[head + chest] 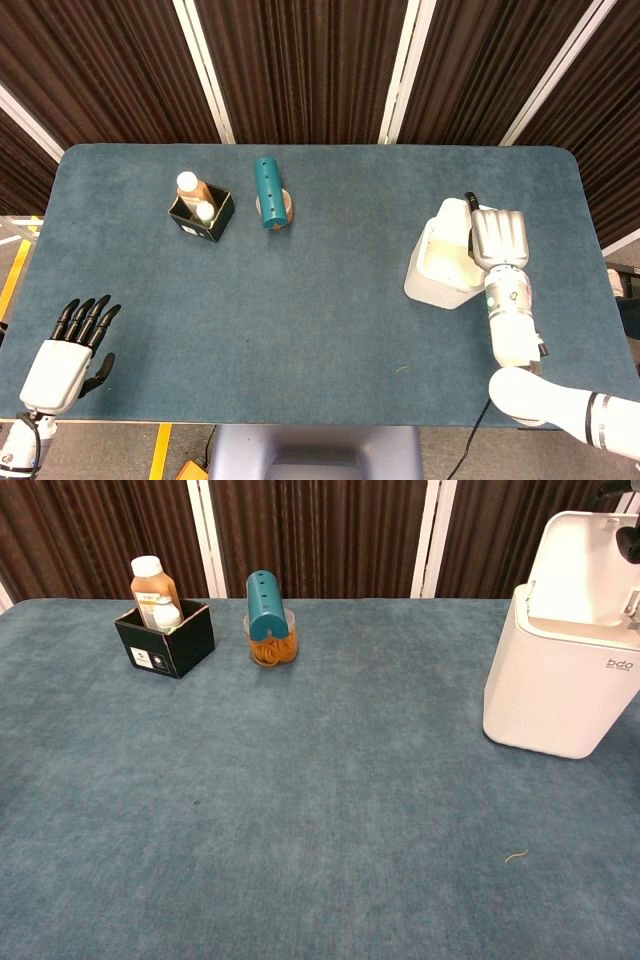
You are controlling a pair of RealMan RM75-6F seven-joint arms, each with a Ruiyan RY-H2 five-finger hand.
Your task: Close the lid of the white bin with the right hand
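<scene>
The white bin [440, 272] stands at the right of the blue table, and its lid [456, 214] is raised. In the chest view the bin [555, 695] shows with the lid [590, 565] standing upright behind its opening. My right hand [498, 238] hovers back-up over the lid's right part, reaching past its top edge. Its dark fingertips [630, 542] show at the lid's upper right corner, touching or just off it. It holds nothing. My left hand [75, 345] rests at the table's near left edge with its fingers spread and nothing in it.
A black box [201, 213] with two bottles stands at the far left. Beside it a teal cylinder [269, 190] leans in a clear cup of rubber bands [271, 640]. A small scrap [515, 857] lies on the cloth before the bin.
</scene>
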